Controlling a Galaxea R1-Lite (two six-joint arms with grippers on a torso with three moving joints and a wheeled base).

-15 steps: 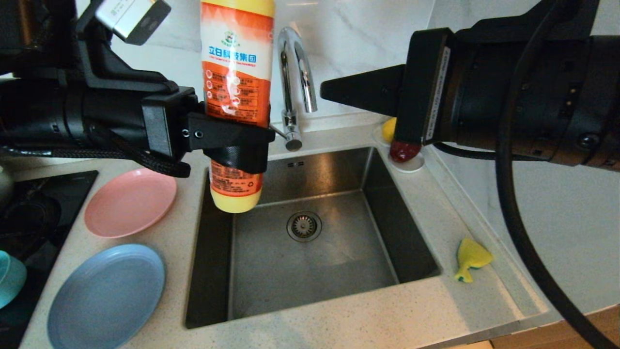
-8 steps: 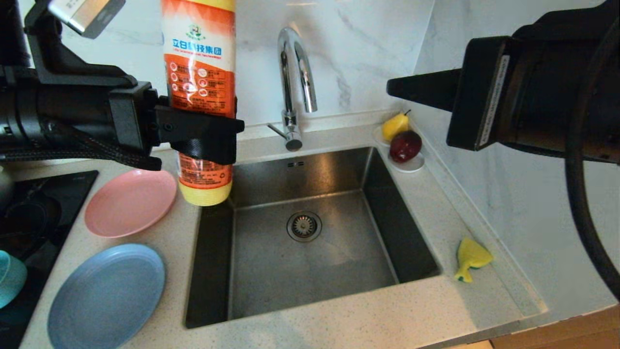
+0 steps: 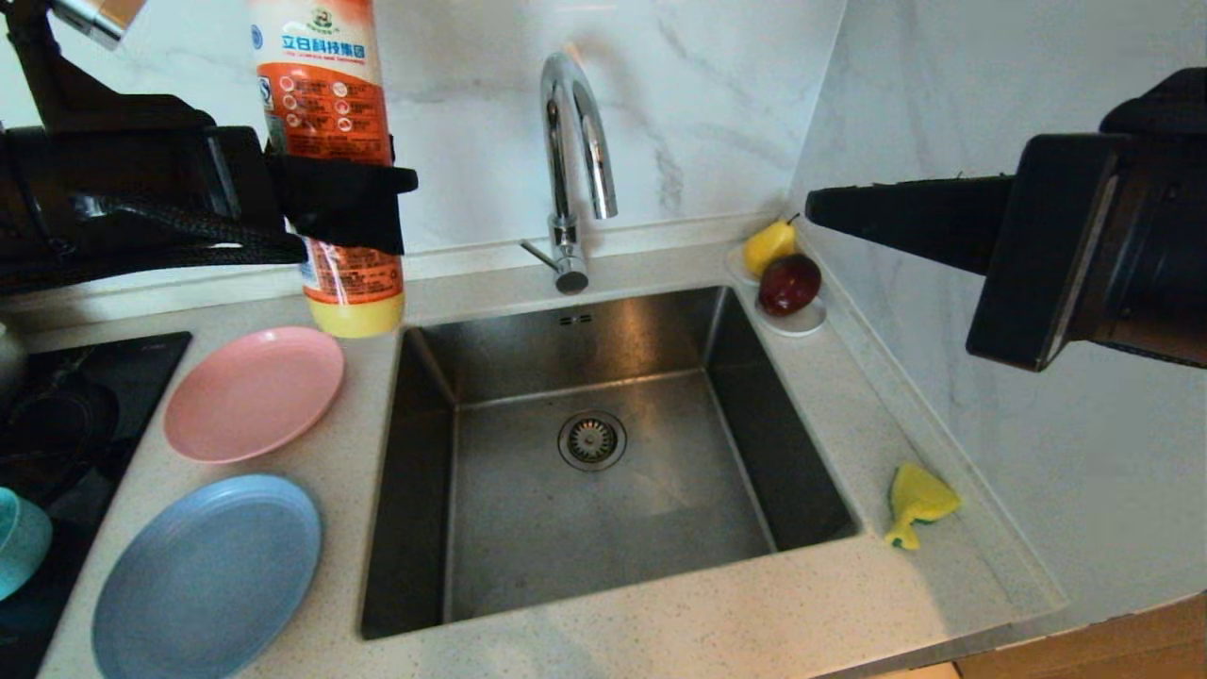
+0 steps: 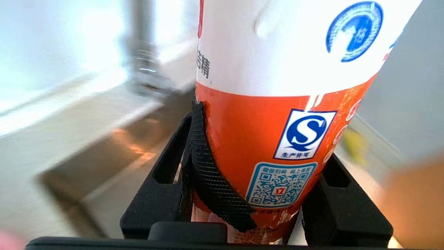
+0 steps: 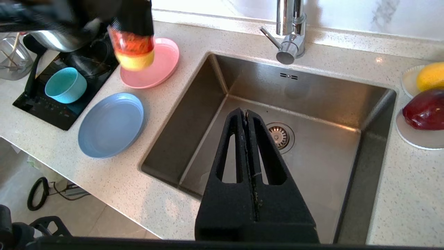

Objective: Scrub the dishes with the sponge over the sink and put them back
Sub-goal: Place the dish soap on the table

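My left gripper (image 3: 351, 203) is shut on an orange bottle (image 3: 325, 123), held upright with a yellow end down, above the counter behind the pink plate (image 3: 253, 393). In the left wrist view the bottle (image 4: 277, 104) fills the space between the fingers (image 4: 208, 166). The light-blue plate (image 3: 209, 575) lies in front of the pink one, and the teal bowl (image 3: 17, 542) is at the far left edge. The sponge (image 3: 917, 502) lies on the counter right of the sink (image 3: 528, 528). My right gripper (image 3: 822, 207) is shut and empty, high beside the right wall. The right wrist view shows its tips (image 5: 244, 113) over the sink (image 5: 329, 166).
A tall chrome tap (image 3: 570, 160) stands behind the sink. A white saucer (image 3: 800, 326) with a pear and a red fruit sits at the back right corner. A black cooktop (image 3: 85, 396) with a pot (image 5: 59, 38) borders the plates on the left. Marble walls close the back and right.
My left gripper has carried the bottle to the left, from over the sink's back left corner to above the counter. My right arm has drawn back to the right, uncovering the fruit.
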